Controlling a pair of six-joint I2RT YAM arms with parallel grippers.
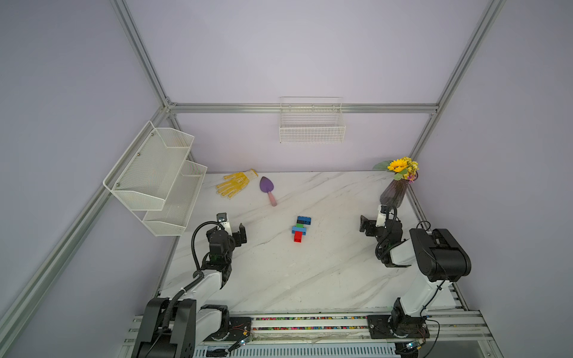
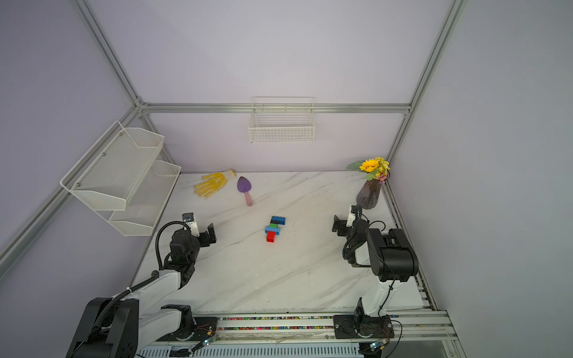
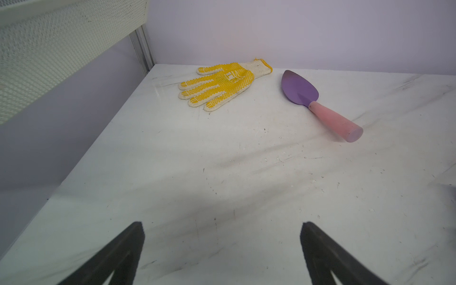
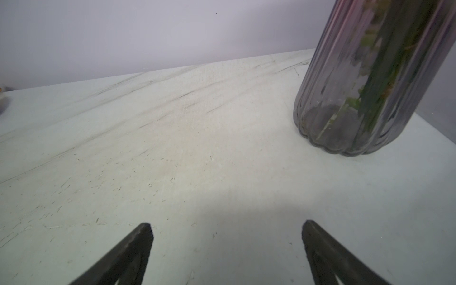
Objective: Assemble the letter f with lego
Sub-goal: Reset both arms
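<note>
Assembled letter f (image 1: 300, 228), seen in both top views, lies flat at mid counter (image 1: 310, 279), red brick (image 1: 298, 236) at near end & dk. blue bar (image 1: 304, 220) at far end. L hand (image 3: 222, 225) and R hand (image 4: 227, 225) are both released, fingers spread w/ nothing between, one at each side of the counter, well apart from the f. Yellow glove (image 1: 236, 183) & purple trowel (image 1: 267, 189) lie at far L; glass vase (image 1: 393, 192) stands just beyond R hand.
</note>
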